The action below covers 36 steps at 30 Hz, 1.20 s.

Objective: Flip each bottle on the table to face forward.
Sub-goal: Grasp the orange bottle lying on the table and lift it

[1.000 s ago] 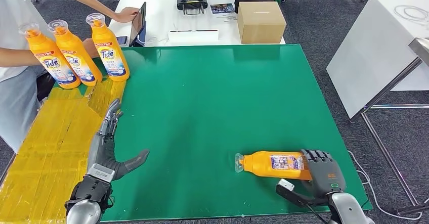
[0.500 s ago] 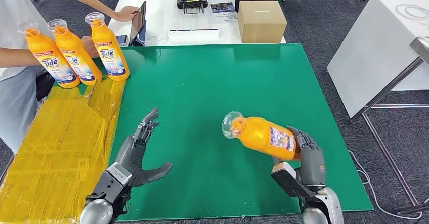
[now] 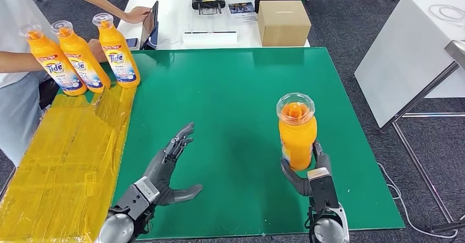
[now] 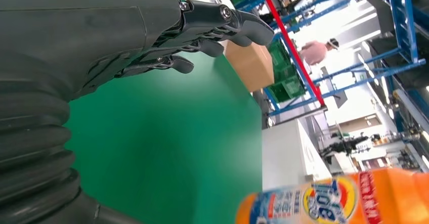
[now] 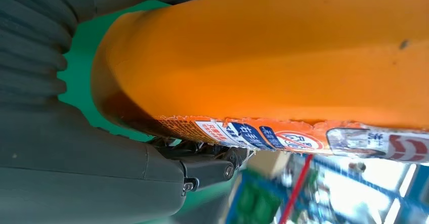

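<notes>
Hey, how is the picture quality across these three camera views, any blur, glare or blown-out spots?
Head view: evenly lit and sharp, soft shadow on the green mat under the bottle the right hand holds. Left wrist view: left hand crisp, bottle soft-focused at the frame's edge, bright hall beyond washed out. Right wrist view: bottle too close, surface slightly blurred, background smeared and overexposed.

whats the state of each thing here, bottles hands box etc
held Tide bottle: upright, gripped low, capped
right hand: holds that bottle
left hand: empty, fingers apart, over the green mat
three Tide bottles: upright in a row, labels forward
cardboard box: closed
</notes>
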Each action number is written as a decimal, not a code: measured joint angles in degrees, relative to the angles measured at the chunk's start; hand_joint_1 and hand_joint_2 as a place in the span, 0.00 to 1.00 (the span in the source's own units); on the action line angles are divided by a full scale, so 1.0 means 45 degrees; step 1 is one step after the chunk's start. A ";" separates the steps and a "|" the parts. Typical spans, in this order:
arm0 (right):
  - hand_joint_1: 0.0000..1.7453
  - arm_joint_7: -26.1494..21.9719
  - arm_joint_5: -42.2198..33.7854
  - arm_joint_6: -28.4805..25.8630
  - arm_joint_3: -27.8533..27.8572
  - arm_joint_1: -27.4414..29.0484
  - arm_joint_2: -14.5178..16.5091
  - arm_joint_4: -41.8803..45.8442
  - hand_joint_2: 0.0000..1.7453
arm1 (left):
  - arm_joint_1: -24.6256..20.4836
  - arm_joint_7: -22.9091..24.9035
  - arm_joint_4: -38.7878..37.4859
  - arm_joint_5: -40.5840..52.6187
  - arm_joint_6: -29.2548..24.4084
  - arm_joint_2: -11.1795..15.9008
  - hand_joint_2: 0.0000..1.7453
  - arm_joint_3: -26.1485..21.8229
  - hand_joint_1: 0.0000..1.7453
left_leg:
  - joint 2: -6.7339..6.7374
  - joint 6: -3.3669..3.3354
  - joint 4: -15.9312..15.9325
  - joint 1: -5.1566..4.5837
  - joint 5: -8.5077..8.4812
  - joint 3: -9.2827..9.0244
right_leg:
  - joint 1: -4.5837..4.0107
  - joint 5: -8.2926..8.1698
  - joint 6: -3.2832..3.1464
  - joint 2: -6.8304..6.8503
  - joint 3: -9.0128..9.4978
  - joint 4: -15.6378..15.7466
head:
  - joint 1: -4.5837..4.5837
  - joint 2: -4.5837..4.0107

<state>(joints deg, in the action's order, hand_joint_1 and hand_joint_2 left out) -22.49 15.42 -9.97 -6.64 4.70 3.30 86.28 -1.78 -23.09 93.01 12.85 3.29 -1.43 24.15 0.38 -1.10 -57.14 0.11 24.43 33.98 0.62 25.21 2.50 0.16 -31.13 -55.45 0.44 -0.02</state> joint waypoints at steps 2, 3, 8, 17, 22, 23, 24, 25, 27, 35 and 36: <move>1.00 -0.0021 -0.0222 0.0402 -0.0208 -0.0152 0.0187 -0.0165 1.00 | -0.0136 0.0013 -0.0100 -0.0049 0.0035 0.0011 1.00 0.0107 0.00 | 0.0000 0.0003 0.0000 0.0002 -0.0003 -0.0001 | -0.0001 0.0000 0.0000 0.0000 -0.0002 -0.0001 | 0.0002 0.0000; 1.00 -0.0039 -0.0265 0.0472 -0.0312 -0.0211 0.0277 -0.0253 1.00 | -0.0197 0.0017 -0.0148 -0.0061 0.0040 0.0013 1.00 0.0156 0.00 | -0.0003 0.0005 0.0000 0.0002 -0.0004 0.0000 | -0.0001 0.0000 0.0000 0.0002 -0.0002 -0.0002 | 0.0003 0.0000; 1.00 -0.0173 -0.1136 0.1723 -0.0885 -0.0479 0.0528 -0.0693 1.00 | -0.0426 0.0027 -0.0364 -0.0231 0.0093 0.0022 1.00 0.0328 0.00 | -0.0006 0.0006 0.0001 0.0002 -0.0007 0.0011 | 0.0000 0.0000 0.0000 0.0004 -0.0004 -0.0006 | -0.0001 0.0000; 1.00 -0.0355 -0.2182 0.3610 -0.3313 -0.1258 0.1135 -0.2207 1.00 | -0.1073 0.0029 -0.0885 -0.0579 0.0227 0.0021 1.00 0.0732 0.00 | -0.0005 0.0008 0.0001 0.0006 -0.0008 0.0011 | -0.0004 0.0000 -0.0001 0.0004 -0.0009 -0.0007 | -0.0001 0.0000; 1.00 -0.0338 -0.2148 0.3632 -0.4478 -0.1594 0.1197 -0.3097 1.00 | -0.1264 0.0044 -0.1075 -0.0718 0.0221 0.0017 1.00 0.0848 0.00 | -0.0008 0.0008 0.0001 0.0005 -0.0009 0.0013 | -0.0001 0.0000 0.0000 0.0005 -0.0009 -0.0008 | -0.0002 0.0000; 1.00 -0.0339 -0.2143 0.3631 -0.4607 -0.1628 0.1200 -0.3217 1.00 | -0.1279 0.0045 -0.1099 -0.0721 0.0220 0.0017 1.00 0.0859 0.00 | -0.0008 0.0008 0.0001 0.0004 -0.0008 0.0013 | 0.0000 0.0000 0.0000 0.0005 -0.0009 -0.0007 | -0.0002 0.0000; 1.00 -0.0340 -0.2143 0.3629 -0.4705 -0.1663 0.1202 -0.3318 1.00 | -0.1289 0.0047 -0.1117 -0.0722 0.0220 0.0017 1.00 0.0868 0.00 | -0.0008 0.0008 0.0001 0.0004 -0.0008 0.0014 | 0.0000 0.0001 0.0000 0.0005 -0.0010 -0.0007 | -0.0004 0.0000; 1.00 -0.0340 -0.2143 0.3627 -0.4781 -0.1699 0.1205 -0.3405 1.00 | -0.1299 0.0047 -0.1132 -0.0724 0.0220 0.0017 1.00 0.0876 0.00 | -0.0008 0.0008 0.0001 0.0003 -0.0008 0.0014 | 0.0001 0.0001 0.0000 0.0005 -0.0011 -0.0007 | -0.0002 0.0000; 1.00 -0.0332 -0.2142 0.3638 -0.4930 -0.1779 0.1205 -0.3575 1.00 | -0.1330 0.0050 -0.1158 -0.0744 0.0216 0.0017 1.00 0.0888 0.00 | -0.0008 0.0008 0.0000 0.0003 -0.0008 0.0014 | 0.0001 0.0000 0.0000 0.0005 -0.0011 -0.0007 | -0.0004 0.0000; 1.00 -0.0362 -0.2043 0.3641 -0.5711 -0.2245 0.1220 -0.4453 1.00 | -0.1486 0.0051 -0.1366 -0.1002 0.0205 0.0017 1.00 0.0933 0.00 | -0.0006 0.0009 0.0000 0.0005 -0.0009 0.0012 | -0.0002 0.0000 -0.0001 0.0004 -0.0013 -0.0007 | -0.0002 0.0000; 1.00 -0.0366 -0.2041 0.3632 -0.5774 -0.2287 0.1222 -0.4532 1.00 | -0.1494 0.0051 -0.1384 -0.1013 0.0205 0.0017 1.00 0.0937 0.00 | -0.0006 0.0009 0.0000 0.0006 -0.0010 0.0012 | -0.0002 0.0000 -0.0001 0.0004 -0.0013 -0.0008 | -0.0002 0.0000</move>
<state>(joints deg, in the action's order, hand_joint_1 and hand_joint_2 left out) -24.14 6.23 6.38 -32.62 -5.59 8.80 65.88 -8.50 -22.86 86.78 8.29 4.22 -1.36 28.36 0.35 -1.06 -57.14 0.14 24.39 34.04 0.61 25.21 2.50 0.18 -31.19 -55.48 0.43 -0.02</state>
